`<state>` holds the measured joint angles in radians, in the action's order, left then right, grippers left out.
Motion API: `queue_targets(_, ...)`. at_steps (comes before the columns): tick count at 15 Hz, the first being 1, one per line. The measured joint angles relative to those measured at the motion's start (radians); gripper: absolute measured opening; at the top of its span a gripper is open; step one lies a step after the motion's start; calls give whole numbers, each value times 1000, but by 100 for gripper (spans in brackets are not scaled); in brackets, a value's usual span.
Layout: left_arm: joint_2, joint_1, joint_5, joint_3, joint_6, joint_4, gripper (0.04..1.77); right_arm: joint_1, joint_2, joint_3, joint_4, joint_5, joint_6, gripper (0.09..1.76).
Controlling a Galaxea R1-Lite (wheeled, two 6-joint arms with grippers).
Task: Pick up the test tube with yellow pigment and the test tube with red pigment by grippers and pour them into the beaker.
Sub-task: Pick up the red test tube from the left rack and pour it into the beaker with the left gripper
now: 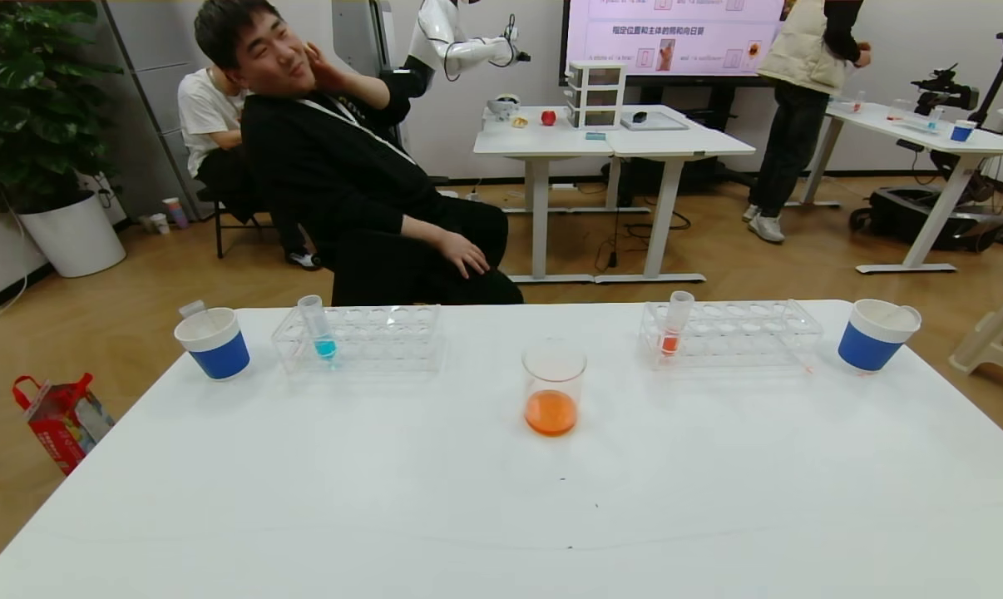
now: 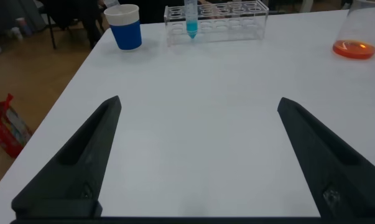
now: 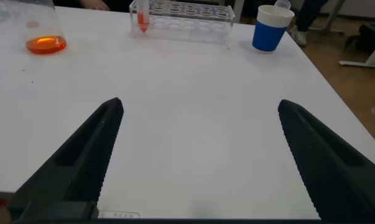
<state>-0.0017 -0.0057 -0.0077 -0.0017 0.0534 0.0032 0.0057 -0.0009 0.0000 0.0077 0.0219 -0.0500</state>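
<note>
The beaker [image 1: 554, 391] stands at the table's middle with orange liquid in its bottom; it also shows in the left wrist view [image 2: 355, 37] and the right wrist view [image 3: 38, 31]. A tube with orange-red liquid [image 1: 674, 324] stands in the right rack [image 1: 743, 333], also seen from the right wrist [image 3: 142, 17]. No tube with yellow liquid shows. Neither gripper is in the head view. My left gripper [image 2: 199, 101] is open and empty over bare table, near the front. My right gripper [image 3: 199, 102] is open and empty likewise.
A blue-liquid tube [image 1: 318, 327] stands in the left rack [image 1: 377, 337]. Blue-and-white cups stand at the far left [image 1: 214, 345] and far right [image 1: 874, 337], each with a clear tube end sticking out. A seated person is behind the table.
</note>
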Motion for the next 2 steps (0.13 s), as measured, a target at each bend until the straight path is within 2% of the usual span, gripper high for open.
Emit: queue_targets(2, 0, 0, 3, 1, -25, -2, 175, 0, 0, 0, 0, 0, 0, 173)
